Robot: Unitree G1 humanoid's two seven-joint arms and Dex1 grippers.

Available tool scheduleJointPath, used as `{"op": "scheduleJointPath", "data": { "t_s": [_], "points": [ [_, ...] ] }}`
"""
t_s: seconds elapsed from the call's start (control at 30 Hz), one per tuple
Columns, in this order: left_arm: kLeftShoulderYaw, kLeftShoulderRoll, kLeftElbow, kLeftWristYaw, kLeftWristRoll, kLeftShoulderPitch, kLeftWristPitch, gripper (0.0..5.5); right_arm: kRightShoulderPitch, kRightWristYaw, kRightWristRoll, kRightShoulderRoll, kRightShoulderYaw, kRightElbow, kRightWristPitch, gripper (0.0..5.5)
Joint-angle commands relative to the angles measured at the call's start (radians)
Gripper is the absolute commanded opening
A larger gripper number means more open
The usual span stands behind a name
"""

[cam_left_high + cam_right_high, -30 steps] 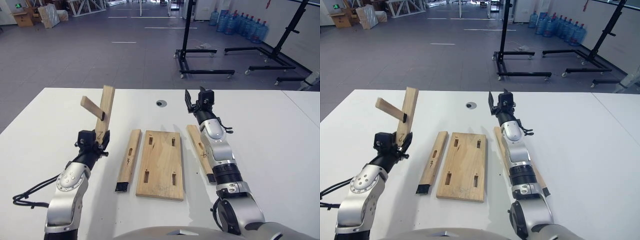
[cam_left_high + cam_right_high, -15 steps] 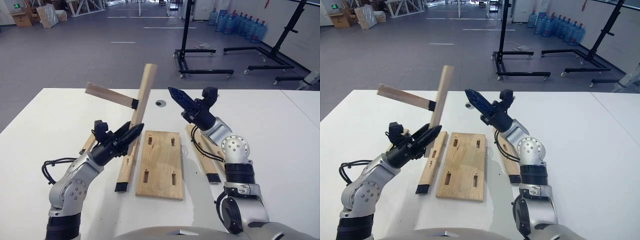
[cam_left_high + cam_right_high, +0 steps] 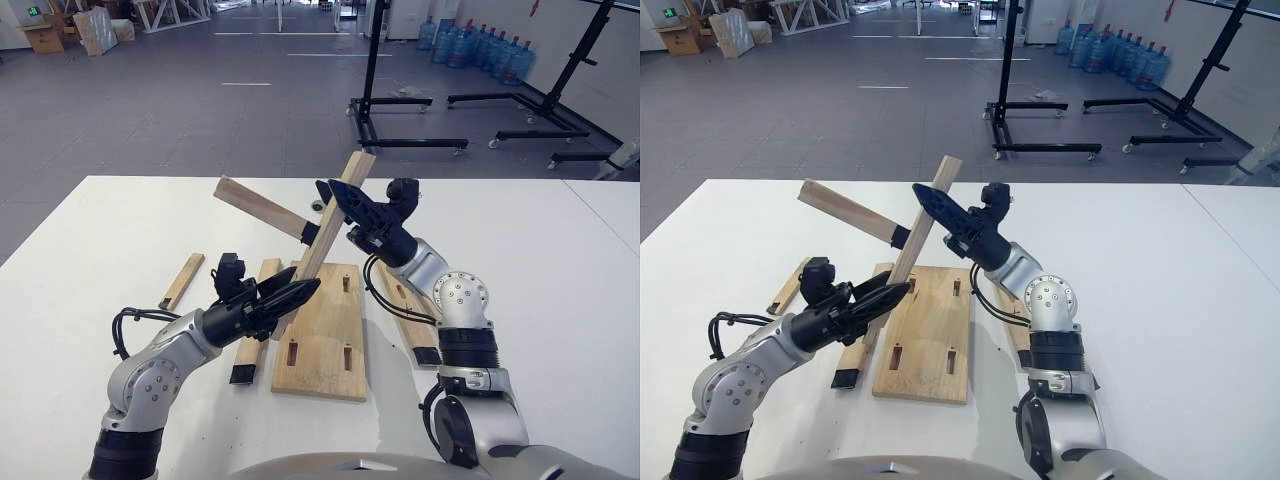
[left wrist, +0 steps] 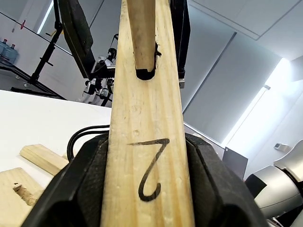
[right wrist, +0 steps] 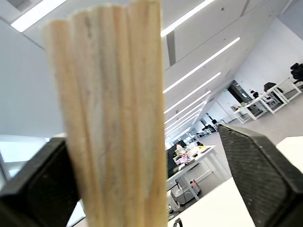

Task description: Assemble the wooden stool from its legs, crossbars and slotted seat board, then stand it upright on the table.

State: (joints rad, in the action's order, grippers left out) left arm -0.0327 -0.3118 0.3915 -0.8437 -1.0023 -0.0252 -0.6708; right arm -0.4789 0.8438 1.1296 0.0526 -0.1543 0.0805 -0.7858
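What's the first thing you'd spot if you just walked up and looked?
A wooden leg with a crossbar stuck into it, held at a slant above the white table by the left gripper. The right gripper is open around the leg's top end. Under them, the slotted seat board lies flat on the table.

A wooden leg (image 3: 312, 262), with a crossbar (image 3: 258, 207) plugged into it, is tilting above the slotted seat board (image 3: 330, 340), which is lying flat on the desk (image 3: 120, 230).
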Motion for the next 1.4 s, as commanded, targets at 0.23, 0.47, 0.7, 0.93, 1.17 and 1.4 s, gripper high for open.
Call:
{"op": "scheduleJointPath", "data": {
  "t_s": [0.23,0.47,0.7,0.93,1.17,1.4],
  "points": [
    [-0.028,-0.047,0.038,-0.043,-0.085,-0.023,-0.029,2.06,0.0,0.12,-0.023,0.037,0.001,-0.016,0.025,2.68],
    [-0.001,-0.04,0.003,0.0,-0.015,-0.023,-0.008,2.06,-0.007,0.134,-0.043,0.048,0.007,-0.029,0.028,2.15],
    [-0.06,-0.021,-0.082,0.049,-0.068,-0.005,-0.025,3.29,-0.008,0.174,-0.058,0.074,-0.007,-0.095,0.074,2.12],
    [-0.11,-0.029,-0.117,0.07,-0.089,-0.026,-0.04,4.4,-0.125,0.191,-0.161,0.132,-0.064,-0.064,0.266,2.12],
    [-0.136,-0.043,-0.075,0.092,-0.075,-0.087,-0.033,4.69,-0.183,0.39,-0.507,0.23,0.038,0.138,0.685,2.11],
    [-0.177,-0.044,-0.095,0.093,-0.077,-0.076,-0.023,4.69,-0.178,0.603,-0.571,0.252,0.098,0.316,0.808,2.11]
  ]
}}
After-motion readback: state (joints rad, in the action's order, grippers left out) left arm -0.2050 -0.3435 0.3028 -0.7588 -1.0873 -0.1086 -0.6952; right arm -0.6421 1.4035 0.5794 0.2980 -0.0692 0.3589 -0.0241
